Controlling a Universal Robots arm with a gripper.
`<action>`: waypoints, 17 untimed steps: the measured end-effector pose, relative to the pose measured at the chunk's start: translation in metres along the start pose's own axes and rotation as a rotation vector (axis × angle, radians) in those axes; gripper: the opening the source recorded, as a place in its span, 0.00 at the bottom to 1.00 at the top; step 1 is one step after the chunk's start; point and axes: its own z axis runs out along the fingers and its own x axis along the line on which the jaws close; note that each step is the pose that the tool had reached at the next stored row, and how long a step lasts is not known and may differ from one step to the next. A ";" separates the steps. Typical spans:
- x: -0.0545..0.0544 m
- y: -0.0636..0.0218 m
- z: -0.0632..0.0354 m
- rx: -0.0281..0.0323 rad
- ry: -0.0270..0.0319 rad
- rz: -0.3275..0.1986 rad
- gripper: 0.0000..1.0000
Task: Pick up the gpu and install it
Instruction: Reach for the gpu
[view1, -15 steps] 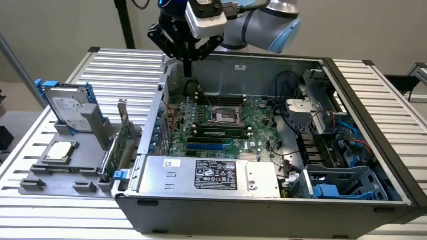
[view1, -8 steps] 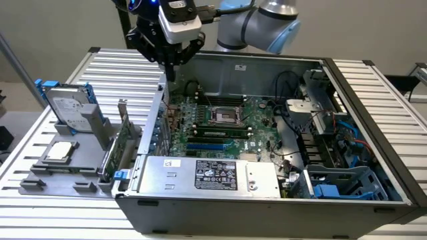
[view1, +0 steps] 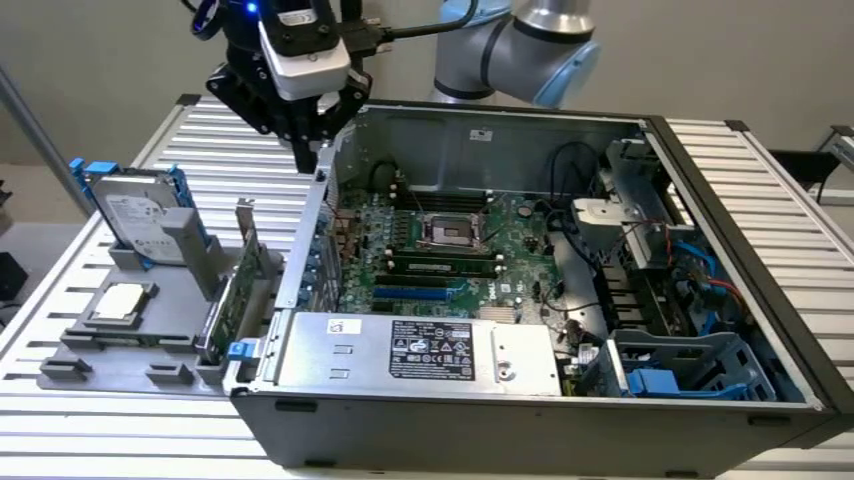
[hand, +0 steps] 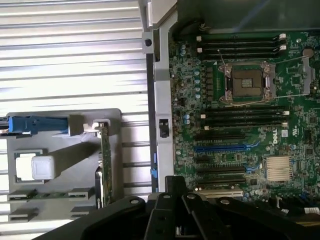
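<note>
Closest in, my one gripper is pinched shut and empty above the computer case wall. I count one gpu and one hard drive. That gpu, a thin green board with a silver bracket, stands on edge just outside the case, its long axis along that wall.

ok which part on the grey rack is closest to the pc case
The gpu, the thin green card on edge; the blue-railed hard drive and square chip sit farther out.
</note>
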 end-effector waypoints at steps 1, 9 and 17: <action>0.004 -0.0020 0.0000 0.0000 0.0000 0.000 0.11; 0.037 -0.0125 0.0006 0.0028 -0.0001 0.000 0.11; 0.073 -0.0166 0.0050 0.0118 -0.0009 0.000 0.11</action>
